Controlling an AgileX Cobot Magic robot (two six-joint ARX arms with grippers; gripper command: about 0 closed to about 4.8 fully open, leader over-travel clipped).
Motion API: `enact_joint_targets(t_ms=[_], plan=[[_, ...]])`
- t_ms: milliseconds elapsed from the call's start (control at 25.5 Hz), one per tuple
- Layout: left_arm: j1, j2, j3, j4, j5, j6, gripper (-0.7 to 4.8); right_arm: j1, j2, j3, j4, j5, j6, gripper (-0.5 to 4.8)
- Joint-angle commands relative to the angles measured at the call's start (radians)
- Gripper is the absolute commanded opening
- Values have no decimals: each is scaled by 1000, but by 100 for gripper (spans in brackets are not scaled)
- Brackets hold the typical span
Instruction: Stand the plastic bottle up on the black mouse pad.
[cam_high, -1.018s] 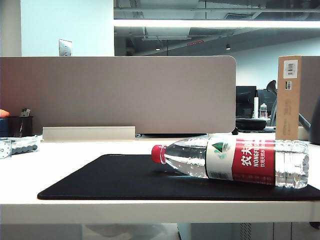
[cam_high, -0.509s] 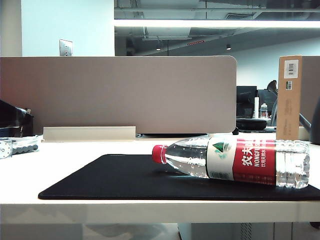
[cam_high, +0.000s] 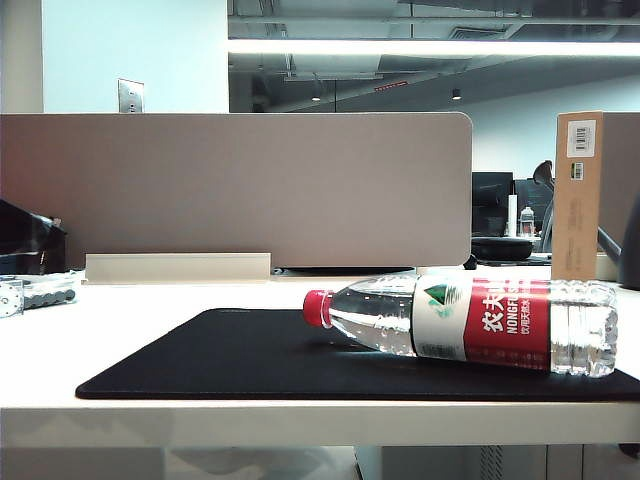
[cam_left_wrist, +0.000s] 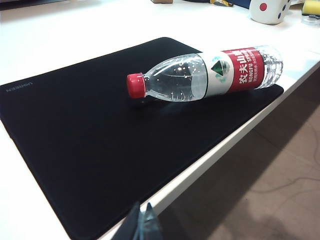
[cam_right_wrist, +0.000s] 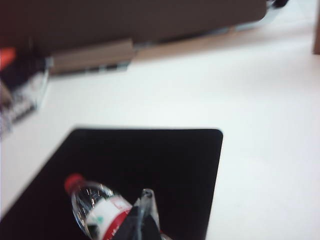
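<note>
The plastic bottle (cam_high: 470, 322) lies on its side on the black mouse pad (cam_high: 230, 355), red cap pointing left, base near the pad's right end. No gripper is clearly seen in the exterior view. In the left wrist view my left gripper (cam_left_wrist: 142, 207) hangs shut and empty off the table's front edge, well short of the bottle (cam_left_wrist: 200, 75) on the pad (cam_left_wrist: 100, 145). The right wrist view is blurred. It shows my right gripper (cam_right_wrist: 145, 196) shut and empty, above the bottle (cam_right_wrist: 95, 207) and the pad (cam_right_wrist: 170, 155).
A beige partition (cam_high: 235, 190) closes the back of the white table (cam_high: 150, 310). A tall cardboard box (cam_high: 578, 195) stands at the back right. A dark shape (cam_high: 25, 240) and a grey object (cam_high: 40, 292) sit at the far left. A spotted white die (cam_left_wrist: 270, 10) stands beyond the bottle.
A dark shape has come in at the left edge of the exterior view and covers the pen holder there. The bottle and pad have not moved.
</note>
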Motion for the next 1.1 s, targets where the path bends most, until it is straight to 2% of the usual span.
enact_joint_targets(t_ms=[39, 78, 117, 157, 235, 313, 352, 470, 627, 783, 940, 1096], plan=[[1, 0, 4, 13, 6, 0, -1, 14, 322, 212, -118, -143, -237, 92], [1, 0, 4, 13, 6, 0, -1, 21, 402, 270, -156, -161, -271, 111], [1, 0, 4, 13, 6, 0, -1, 45, 573, 410, -274, -187, -350, 150], [1, 0, 4, 13, 5, 0, -1, 60, 647, 476, -335, -189, -390, 187], [1, 0, 4, 13, 5, 0, -1, 106, 804, 624, -470, -185, -494, 291], [1, 0, 4, 13, 5, 0, -1, 152, 945, 758, -584, -173, -575, 430], [1, 0, 4, 13, 5, 0, -1, 169, 1004, 814, -629, -173, -606, 479], [1, 0, 4, 13, 5, 0, -1, 231, 1173, 970, -743, -153, -647, 479], [1, 0, 4, 13, 8, 0, -1, 317, 1312, 1073, -773, -18, -691, 479], [1, 0, 4, 13, 3, 0, -1, 396, 1391, 1098, -786, 59, -742, 479], [1, 0, 4, 13, 5, 0, -1, 483, 1455, 1098, -779, 187, -761, 479], [1, 0, 4, 13, 6, 0, -1, 519, 1524, 1098, -770, 210, -760, 479]])
